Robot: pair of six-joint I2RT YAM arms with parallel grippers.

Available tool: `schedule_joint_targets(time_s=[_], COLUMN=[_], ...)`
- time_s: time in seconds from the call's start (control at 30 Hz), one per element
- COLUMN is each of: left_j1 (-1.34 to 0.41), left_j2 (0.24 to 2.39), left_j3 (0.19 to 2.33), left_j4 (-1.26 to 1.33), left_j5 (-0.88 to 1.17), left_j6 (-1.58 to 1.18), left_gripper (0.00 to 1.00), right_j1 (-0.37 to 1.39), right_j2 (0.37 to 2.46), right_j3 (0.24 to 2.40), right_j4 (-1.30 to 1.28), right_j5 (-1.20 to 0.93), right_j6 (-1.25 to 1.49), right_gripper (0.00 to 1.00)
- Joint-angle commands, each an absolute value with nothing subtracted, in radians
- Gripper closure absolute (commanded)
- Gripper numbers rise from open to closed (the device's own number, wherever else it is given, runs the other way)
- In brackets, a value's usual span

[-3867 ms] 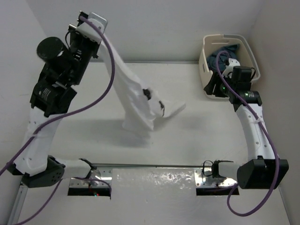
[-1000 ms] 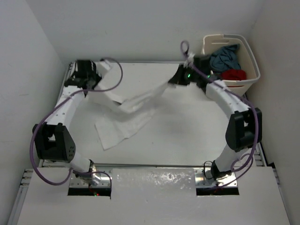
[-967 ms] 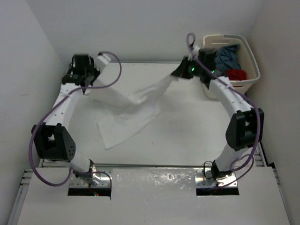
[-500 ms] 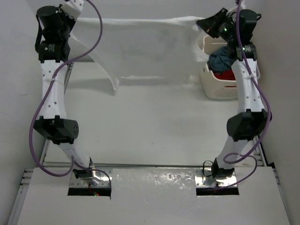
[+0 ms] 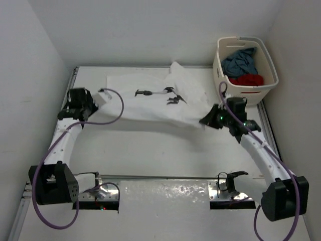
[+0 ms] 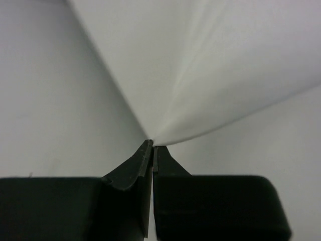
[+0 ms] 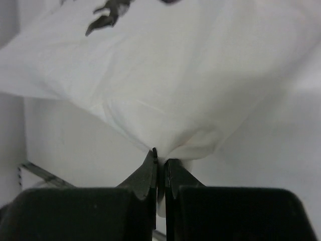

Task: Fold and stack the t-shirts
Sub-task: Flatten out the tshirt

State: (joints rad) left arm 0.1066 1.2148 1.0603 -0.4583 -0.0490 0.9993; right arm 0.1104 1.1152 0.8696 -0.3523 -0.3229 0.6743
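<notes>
The white t-shirt (image 5: 150, 103) with black markings lies spread across the back middle of the table, its near edge held up in the air and its right part rumpled. My left gripper (image 5: 99, 97) is shut on its left edge. In the left wrist view the cloth (image 6: 210, 75) fans out from the pinched gripper (image 6: 153, 146). My right gripper (image 5: 204, 120) is shut on the shirt's near right corner, and a bunch of cloth (image 7: 165, 75) sits between the closed jaws of the gripper (image 7: 161, 159). The slate blue-grey t-shirt (image 5: 239, 61) and the red t-shirt (image 5: 247, 79) lie in the basket.
The cream laundry basket (image 5: 218, 56) stands at the back right corner against the wall. White walls close in the table on the left, back and right. Purple cables loop from both arms over the table's near part.
Half a second ago both grippers held the white t-shirt stretched high in the air. Both arms have since come down and toward the near side, and the shirt's far part now lies on the table, its near edge still held up in the air.
</notes>
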Motion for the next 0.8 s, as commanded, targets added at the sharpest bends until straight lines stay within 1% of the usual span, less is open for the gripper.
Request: schedule_joint_targets(time_s=[0.0, 0.03, 0.07, 0.1, 0.13, 0.2, 0.33, 0.43, 0.53, 0.57, 0.63, 0.67, 0.73, 0.77], left_j1=[0.117, 0.115, 0.115, 0.115, 0.115, 0.115, 0.115, 0.115, 0.117, 0.117, 0.117, 0.115, 0.117, 0.115], left_j2=[1.106, 1.076, 1.065, 1.055, 1.045, 1.039, 1.029, 1.032, 1.054, 1.068, 1.139, 1.207, 1.276, 1.34], left_j3=[0.872, 0.788, 0.747, 0.715, 0.648, 0.563, 0.512, 0.547, 0.618, 0.639, 0.708, 0.765, 0.823, 0.877], left_j4=[-0.574, -0.593, -0.633, -0.644, -0.65, -0.637, -0.618, -0.582, -0.504, -0.486, -0.448, -0.445, -0.439, -0.436], left_j5=[-0.075, -0.086, -0.09, -0.097, -0.118, -0.167, -0.181, -0.175, -0.169, -0.166, -0.143, -0.131, -0.092, -0.078], left_j6=[1.132, 1.147, 1.179, 1.195, 1.21, 1.249, 1.261, 1.211, 1.163, 1.151, 1.097, 1.08, 1.01, 0.99], left_gripper=[1.0, 1.0, 1.0, 1.0, 1.0, 1.0, 1.0, 1.0, 1.0, 1.0, 1.0, 1.0, 1.0, 1.0], right_j1=[0.192, 0.208, 0.236, 0.241, 0.241, 0.241, 0.241, 0.238, 0.206, 0.189, 0.14, 0.129, 0.118, 0.117], right_j2=[1.016, 1.002, 0.996, 0.993, 1.006, 1.044, 1.066, 1.078, 1.139, 1.159, 1.204, 1.262, 1.34, 1.433], right_j3=[0.603, 0.531, 0.473, 0.369, 0.327, 0.272, 0.284, 0.359, 0.542, 0.572, 0.619, 0.668, 0.766, 0.806], right_j4=[-0.427, -0.402, -0.358, -0.338, -0.322, -0.314, -0.347, -0.368, -0.44, -0.448, -0.424, -0.42, -0.423, -0.432], right_j5=[-0.224, -0.242, -0.27, -0.287, -0.307, -0.348, -0.376, -0.39, -0.402, -0.416, -0.457, -0.454, -0.44, -0.431], right_j6=[0.636, 0.682, 0.704, 0.722, 0.741, 0.764, 0.758, 0.759, 0.733, 0.733, 0.739, 0.739, 0.71, 0.7], right_gripper=[1.0, 1.0, 1.0, 1.0, 1.0, 1.0, 1.0, 1.0, 1.0, 1.0, 1.0, 1.0, 1.0, 0.94])
